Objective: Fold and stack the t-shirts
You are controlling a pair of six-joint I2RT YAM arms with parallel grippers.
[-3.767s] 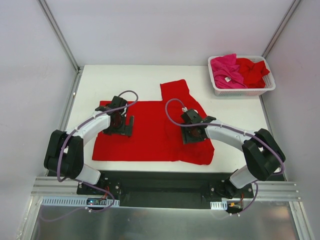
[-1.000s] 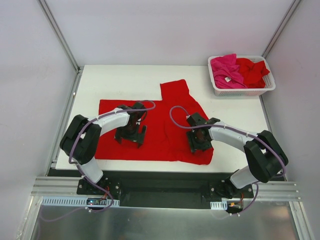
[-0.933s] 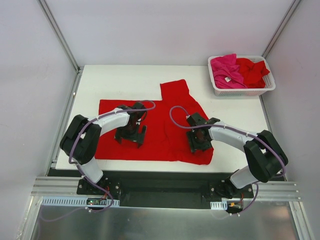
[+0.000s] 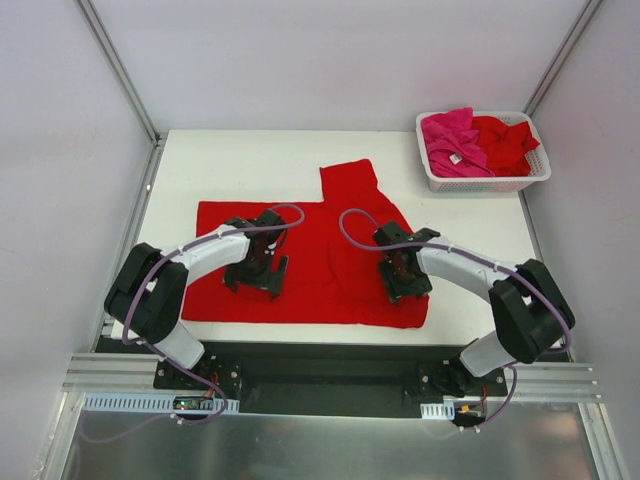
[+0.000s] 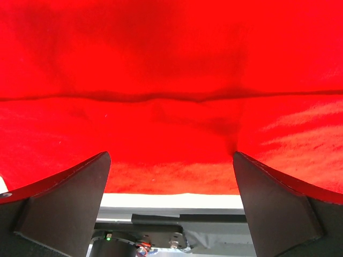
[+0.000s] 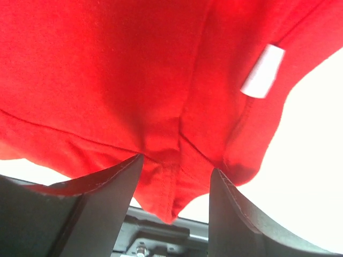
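Basket right, behind spread t-shirt

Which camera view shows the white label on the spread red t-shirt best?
The right wrist view: the white label sits large and clear on the red t-shirt. The top external view does not show it; the left wrist view shows only red cloth.

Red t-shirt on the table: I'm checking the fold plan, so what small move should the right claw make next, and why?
Probably close the right claw on the near hem of the red t-shirt: a bunched fold sits between its parted jaws, and the left claw hangs wide open over that edge.
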